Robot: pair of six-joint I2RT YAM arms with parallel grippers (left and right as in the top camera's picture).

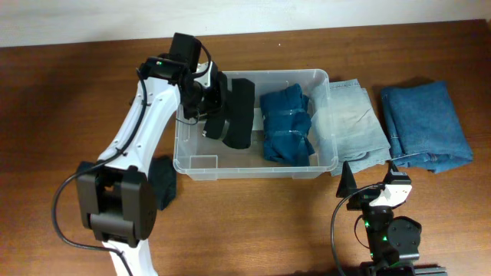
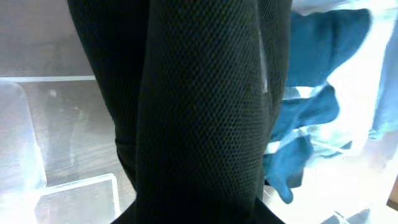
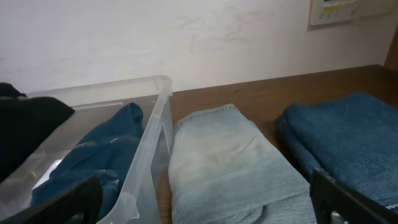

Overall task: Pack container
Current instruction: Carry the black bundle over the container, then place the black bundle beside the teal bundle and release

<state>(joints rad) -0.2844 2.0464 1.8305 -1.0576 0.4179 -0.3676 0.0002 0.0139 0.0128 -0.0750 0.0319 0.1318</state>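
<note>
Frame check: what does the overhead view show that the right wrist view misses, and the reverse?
Only overhead: the left gripper holding the black garment at the left half of the container, and a dark cloth on the table left of it. Only right wrist: a wall panel at upper right. Both: the container, part of the black garment, the dark blue garment inside, the pale denim beside its right wall, and the blue denim farther right.
</note>
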